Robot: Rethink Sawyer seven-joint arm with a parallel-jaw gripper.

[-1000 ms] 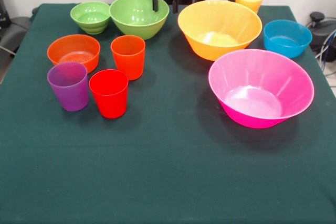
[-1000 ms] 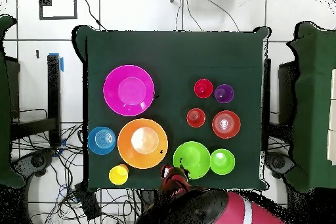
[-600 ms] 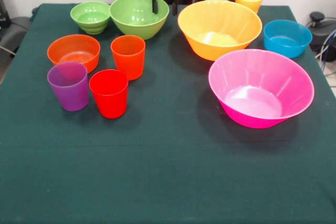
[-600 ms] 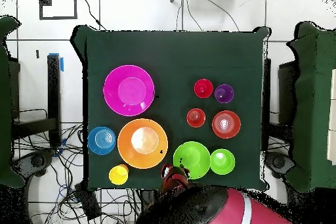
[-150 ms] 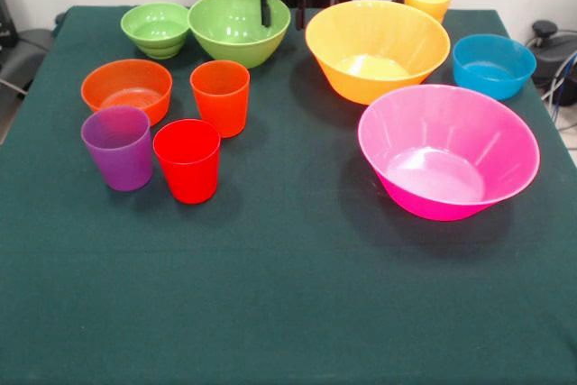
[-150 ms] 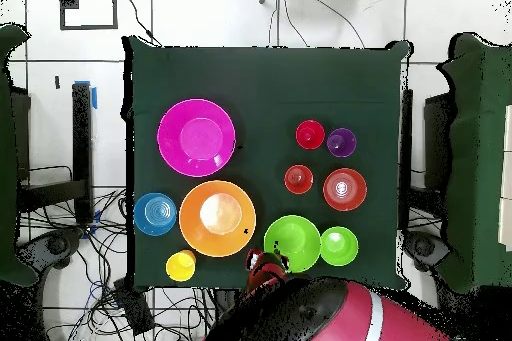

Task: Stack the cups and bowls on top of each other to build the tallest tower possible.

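Green-clothed counter (image 5: 288, 313): six bowls and four cups, all separate, none stacked. Pink bowl (image 5: 448, 151) nearest; yellow-orange bowl (image 5: 377, 48) behind it. Claw (image 5: 281, 8), prongs spread, hangs over medium green bowl (image 5: 239, 26)'s right rim.

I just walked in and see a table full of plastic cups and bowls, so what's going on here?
Nothing is stacked yet. Six bowls and four cups sit apart on the green table. The robot's gripper hangs at the far edge, over the larger green bowl, fingers open and holding nothing. The small green bowl is beside that one, with the big yellow-orange bowl, pink bowl and blue bowl on the other side. The purple cup, red cup and orange cup cluster by the small orange bowl.
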